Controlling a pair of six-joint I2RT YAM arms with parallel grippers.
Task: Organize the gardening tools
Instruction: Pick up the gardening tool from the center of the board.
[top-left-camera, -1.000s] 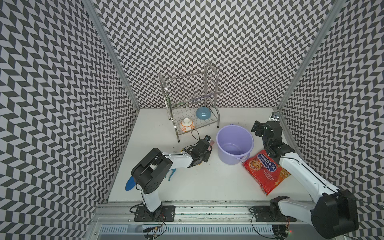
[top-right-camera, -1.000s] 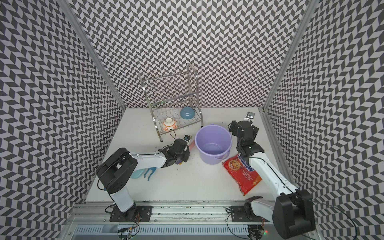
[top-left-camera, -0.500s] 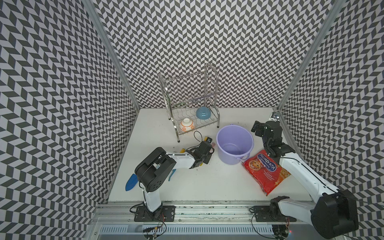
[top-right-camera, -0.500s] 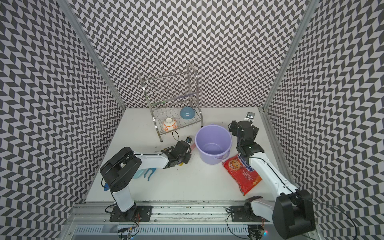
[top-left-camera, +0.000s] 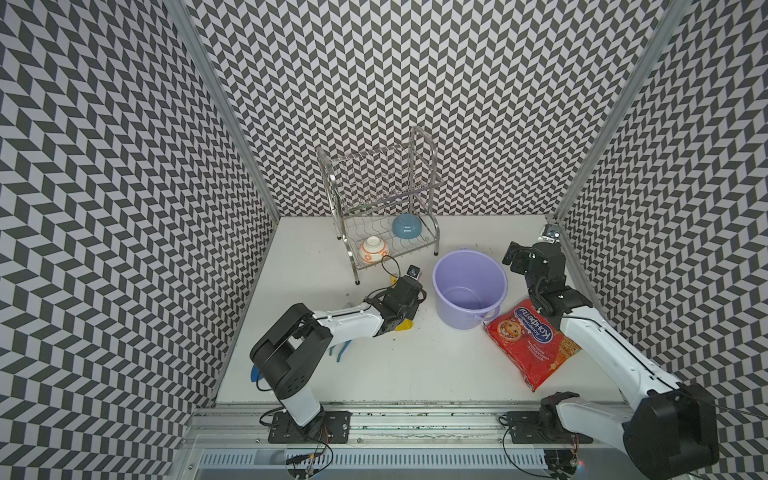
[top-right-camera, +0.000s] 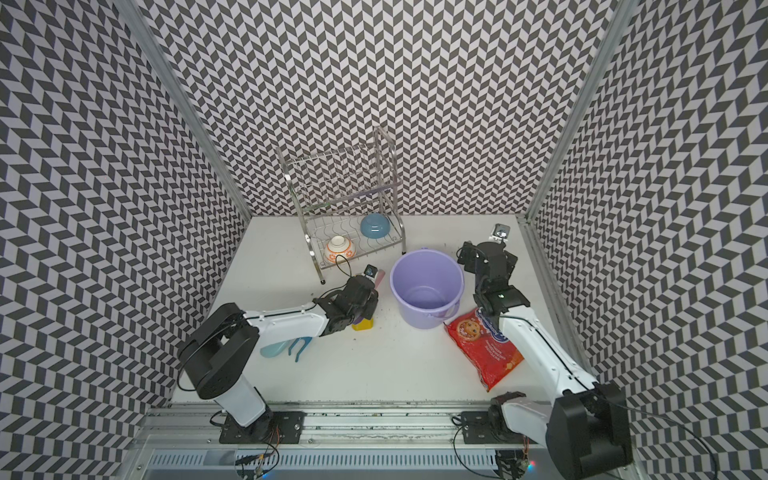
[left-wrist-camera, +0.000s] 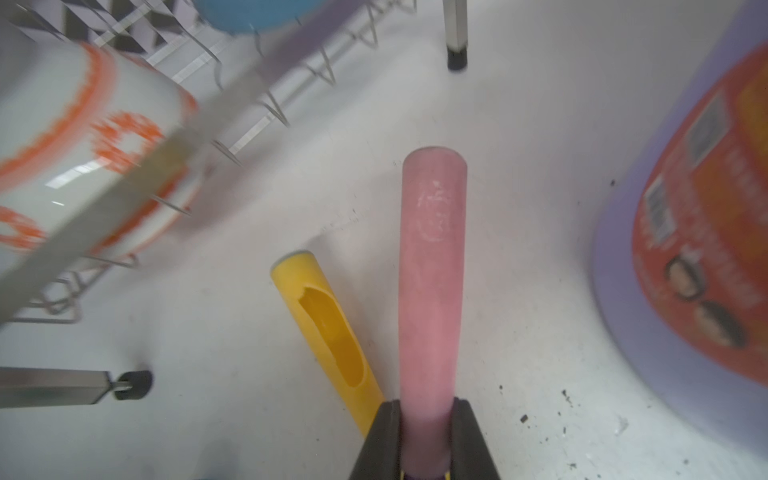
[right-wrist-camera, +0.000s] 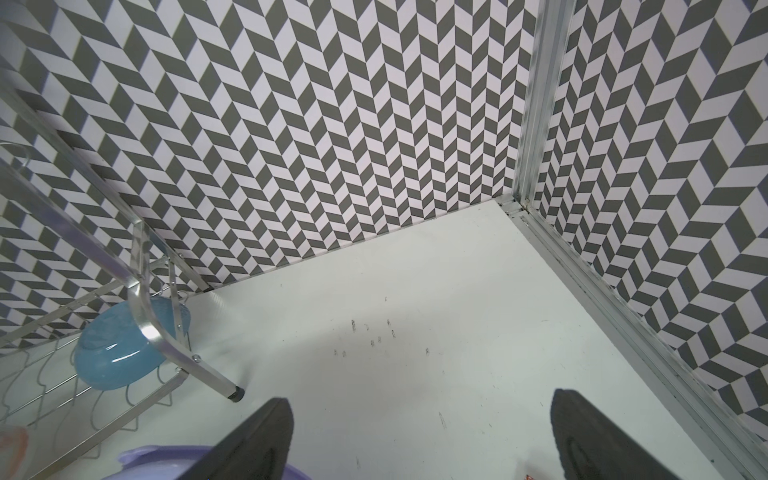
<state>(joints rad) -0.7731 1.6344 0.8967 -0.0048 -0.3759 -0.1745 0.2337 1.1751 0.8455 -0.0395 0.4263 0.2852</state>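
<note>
- Five tools in all: two scoops, one fork, one trowel, one light-blue tool.
- The purple scoop (left-wrist-camera: 432, 270) is in the left gripper (left-wrist-camera: 424, 415), whose jaws are clamped on the base of its pink handle. The handle points toward the rack. Whether the scoop touches the table I cannot tell.
- The yellow scoop (left-wrist-camera: 328, 332) lies on the table just beside that handle, one end hidden behind a jaw. In a top view its other end (top-left-camera: 405, 325) shows from under the left wrist.
- The fork (top-right-camera: 300, 347), light-blue tool and trowel (top-right-camera: 274, 349) lie side by side at the left front, partly hidden under the left arm.
- There are two arms. The right gripper (right-wrist-camera: 417, 399) has its jaws spread wide with nothing between them, and sits over bare table near the far right corner.
- One bucket (top-left-camera: 457, 320) stands upright between the two grippers.
- One wire rack (top-left-camera: 412, 158) stands at the back, with two bowls on its lower tier: a blue bowl (top-left-camera: 407, 226) and an orange bowl (top-left-camera: 374, 251).
- One red bag (top-left-camera: 532, 340) lies flat, just right of the bucket and partly under the right arm.
- The table (top-left-camera: 415, 374) is white and matte, with dark specks scattered around the bucket.
- Three walls (top-left-camera: 415, 62) in a black-and-white chevron pattern close it in, with metal posts at the corners.
- One metal rail (top-left-camera: 415, 409) runs along the front and carries both arm bases.
</note>
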